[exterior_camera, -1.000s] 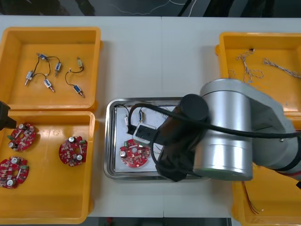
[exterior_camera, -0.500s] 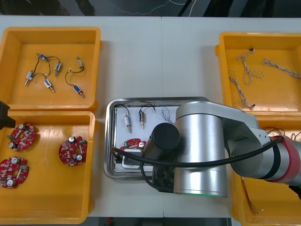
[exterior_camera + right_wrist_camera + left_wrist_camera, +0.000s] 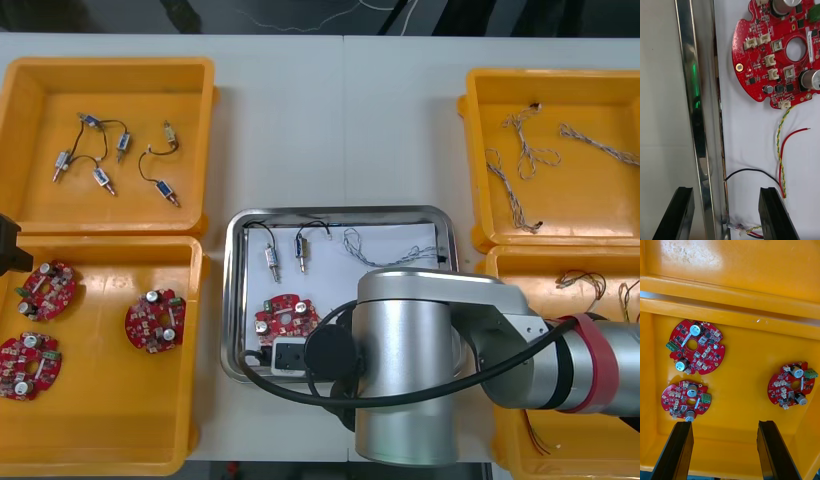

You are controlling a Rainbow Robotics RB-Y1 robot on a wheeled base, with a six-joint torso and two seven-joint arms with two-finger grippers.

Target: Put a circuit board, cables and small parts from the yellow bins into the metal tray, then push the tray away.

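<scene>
With the right arm (image 3: 420, 370) drawn back to the lower middle, the tray (image 3: 232, 300) at centre (board (image 3: 286, 317), cables (image 3: 385, 248) and small metal parts (image 3: 272, 262) loaded) is uncovered, and its lower rim is straddled by the right gripper (image 3: 726, 191), jaws apart, likely for pushing; the left gripper (image 3: 724, 425) is parked, jaws apart, over the lower-left bin (image 3: 737, 303).

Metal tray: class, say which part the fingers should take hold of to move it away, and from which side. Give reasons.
Probably the metal tray's near rim, from above. It is a thin raised lip, while the circuit board and cables cover the floor. The right gripper's open fingers straddle it, one outside, one inside. The left gripper hangs open over a yellow bin.
</scene>
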